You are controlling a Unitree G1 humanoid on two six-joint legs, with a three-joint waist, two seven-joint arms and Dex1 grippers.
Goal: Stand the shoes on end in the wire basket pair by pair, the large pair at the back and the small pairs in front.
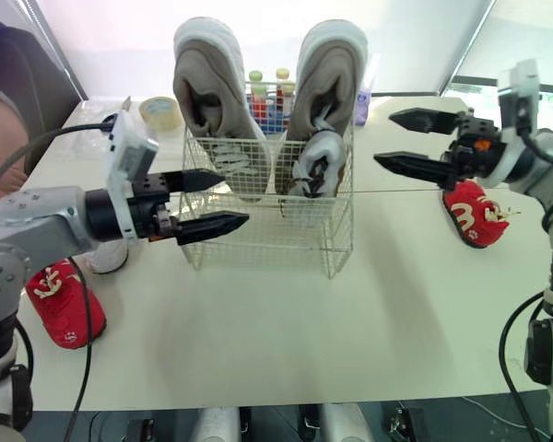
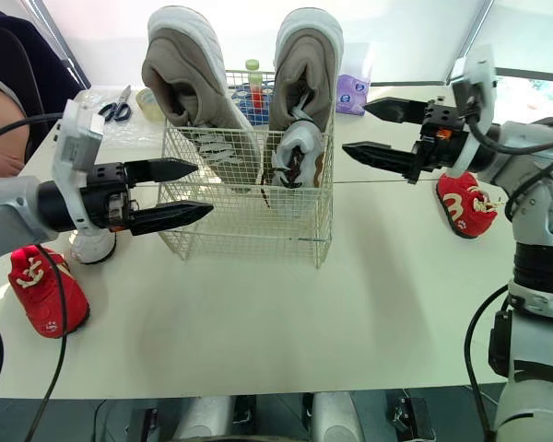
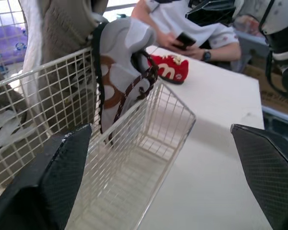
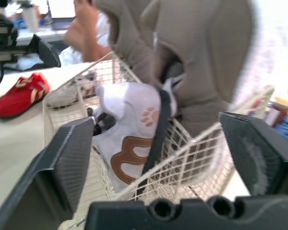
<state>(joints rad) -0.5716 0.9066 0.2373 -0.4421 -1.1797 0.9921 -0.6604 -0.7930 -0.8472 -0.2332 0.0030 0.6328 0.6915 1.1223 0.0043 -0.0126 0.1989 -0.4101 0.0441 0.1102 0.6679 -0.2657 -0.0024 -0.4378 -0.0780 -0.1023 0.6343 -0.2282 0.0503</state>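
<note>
The wire basket (image 1: 223, 247) stands mid-table. Two large beige shoes, one on the left (image 1: 209, 92) and one on the right (image 1: 329, 78), stand on end at its back. A small white shoe with brown marks (image 1: 313, 173) stands in front of the right one. The front left of the basket holds no shoe. Another small white shoe (image 2: 92, 245) sits on the table behind my left gripper (image 1: 234, 198), which is open just left of the basket. My right gripper (image 1: 383, 138) is open just right of it. One red shoe (image 1: 63, 296) lies far left, another (image 1: 475, 214) far right.
A tape roll (image 1: 158, 110), scissors (image 2: 118, 101), several bottles (image 1: 267, 97) and a purple packet (image 2: 352, 92) lie behind the basket. A person (image 1: 0, 129) sits at the table's left end. The table in front of the basket is bare.
</note>
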